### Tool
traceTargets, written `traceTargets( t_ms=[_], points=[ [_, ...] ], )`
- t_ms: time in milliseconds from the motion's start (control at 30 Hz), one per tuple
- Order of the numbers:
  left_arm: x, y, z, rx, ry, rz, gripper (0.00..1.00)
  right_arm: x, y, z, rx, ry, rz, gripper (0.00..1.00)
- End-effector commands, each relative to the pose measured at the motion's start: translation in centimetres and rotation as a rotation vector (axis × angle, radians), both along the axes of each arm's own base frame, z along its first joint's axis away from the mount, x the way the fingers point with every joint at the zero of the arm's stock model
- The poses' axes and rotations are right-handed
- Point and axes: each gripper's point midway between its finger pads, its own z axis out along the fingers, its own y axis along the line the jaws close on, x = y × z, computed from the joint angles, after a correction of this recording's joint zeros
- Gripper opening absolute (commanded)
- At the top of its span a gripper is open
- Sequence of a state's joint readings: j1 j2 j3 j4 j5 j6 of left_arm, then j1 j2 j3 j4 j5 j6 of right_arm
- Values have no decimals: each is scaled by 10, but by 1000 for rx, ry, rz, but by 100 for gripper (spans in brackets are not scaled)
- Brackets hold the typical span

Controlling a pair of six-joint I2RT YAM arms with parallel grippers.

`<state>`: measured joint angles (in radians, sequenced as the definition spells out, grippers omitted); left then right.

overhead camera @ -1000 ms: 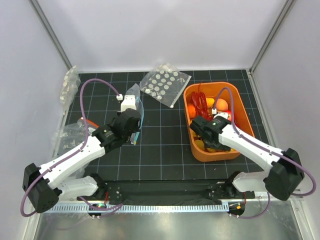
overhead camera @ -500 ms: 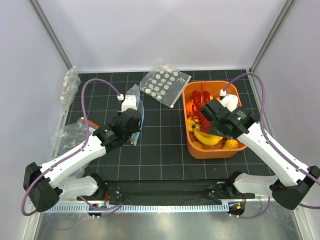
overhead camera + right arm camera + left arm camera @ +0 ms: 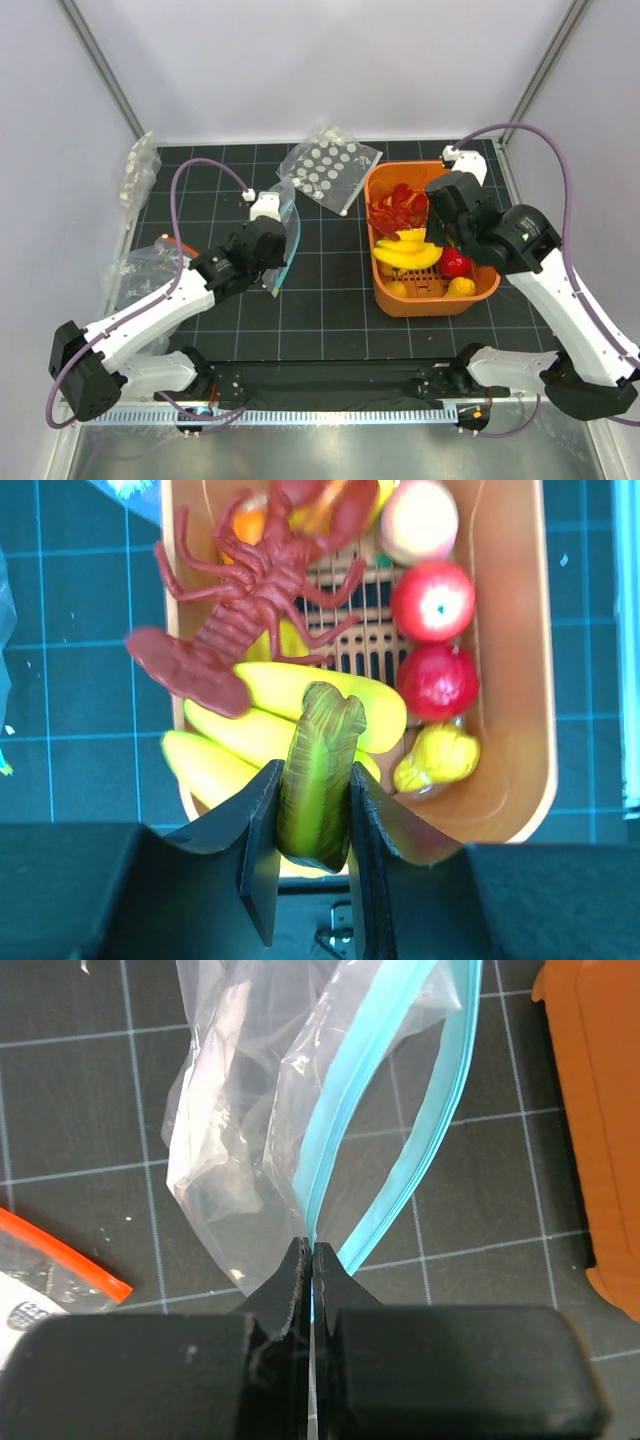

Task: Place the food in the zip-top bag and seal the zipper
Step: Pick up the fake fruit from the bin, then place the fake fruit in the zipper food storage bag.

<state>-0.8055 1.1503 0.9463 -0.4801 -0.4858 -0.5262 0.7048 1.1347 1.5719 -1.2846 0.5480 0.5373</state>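
The zip-top bag (image 3: 235,1110) is clear and crinkly, with its light-blue zipper (image 3: 345,1125) spread apart at the mouth. My left gripper (image 3: 311,1247) is shut on one zipper edge and holds the bag (image 3: 284,222) up off the mat. My right gripper (image 3: 312,768) is shut on the green-brown stem of the yellow banana bunch (image 3: 250,735). The bunch (image 3: 408,252) hangs over the orange basket (image 3: 433,304). A small orange (image 3: 249,526) peeks from under a red lobster (image 3: 235,615). A yellow mango-like piece (image 3: 438,757) lies in the basket's corner.
Two red apples (image 3: 432,600) and a pale round fruit (image 3: 419,520) also lie in the basket (image 3: 541,680). A clear bag with white dots (image 3: 330,170) lies at the back. More clear bags (image 3: 138,172) sit at the left, one with an orange-red strip (image 3: 70,1256).
My right gripper has shut on the banana stem and risen toward the back of the basket with the bunch. The left gripper has held the bag at about the same height.
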Motion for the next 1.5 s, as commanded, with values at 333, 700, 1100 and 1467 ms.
traceTargets(
  t_ms=[333,700,1100,1467],
  points=[
    [5,-21,20,-99,-22,-27,0,5,-43,77,-63,-233,-127,18],
    [-12,-50,21,-222,90,-121,0,20,83,45,280,-220,352,5],
    [-5,-53,3,-282,186,-115,0,32,160,-11,396,-381,604,2],
    [-35,-92,4,-420,299,-343,0,16,165,-34,226,-486,587,1]
  ],
)
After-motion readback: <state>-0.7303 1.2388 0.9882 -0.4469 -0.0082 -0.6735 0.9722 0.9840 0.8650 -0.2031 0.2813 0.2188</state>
